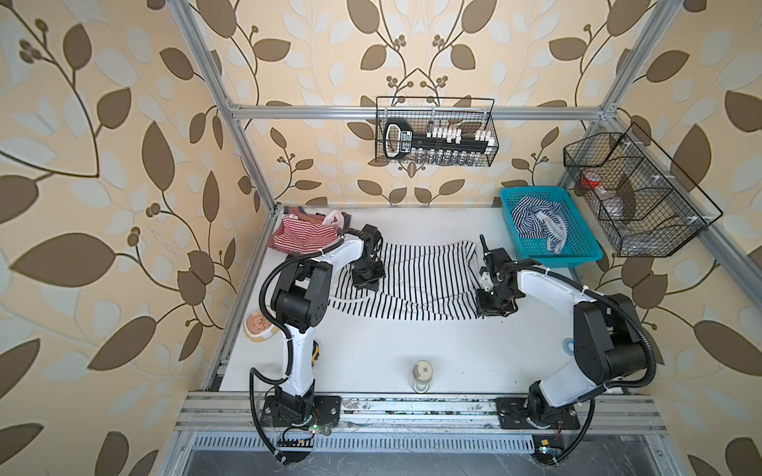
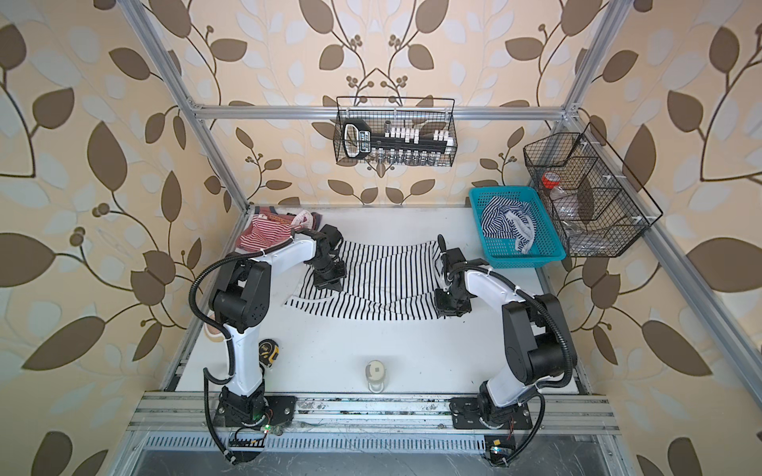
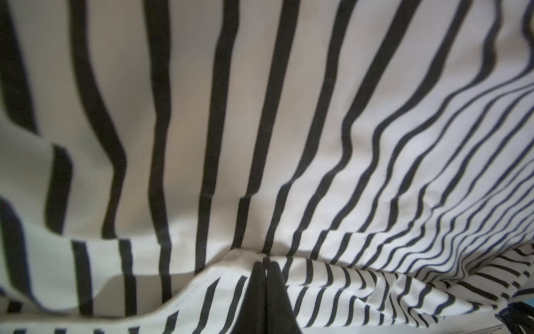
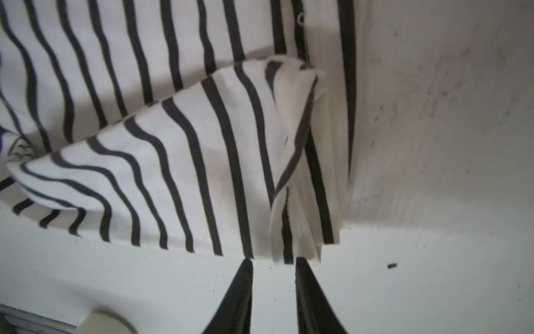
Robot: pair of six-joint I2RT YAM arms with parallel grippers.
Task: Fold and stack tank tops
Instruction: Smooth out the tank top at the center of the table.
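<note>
1. I've got the black-striped tank top (image 1: 424, 284) spread on the table (image 1: 391, 350) just beside the blue basket (image 1: 577, 255), looks half folded
2. Left jaws are clenched on its edge at the end away from the basket, I reckon to pin the fold
3. Right jaws are released, with the tips just off the corner nearest the basket
4. Navy tank top (image 1: 536, 222) is in the basket, and the red tank top (image 1: 301, 237) is well apart from it, probably the stack spot

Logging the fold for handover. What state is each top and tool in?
black-striped tank top: spread on the table, partly folded over itself.
navy-striped tank top: crumpled in the blue basket.
red-and-white tank top: bunched at the far left corner.
left tool: shut on the black-striped tank top.
right tool: open, at that top's corner.
</note>
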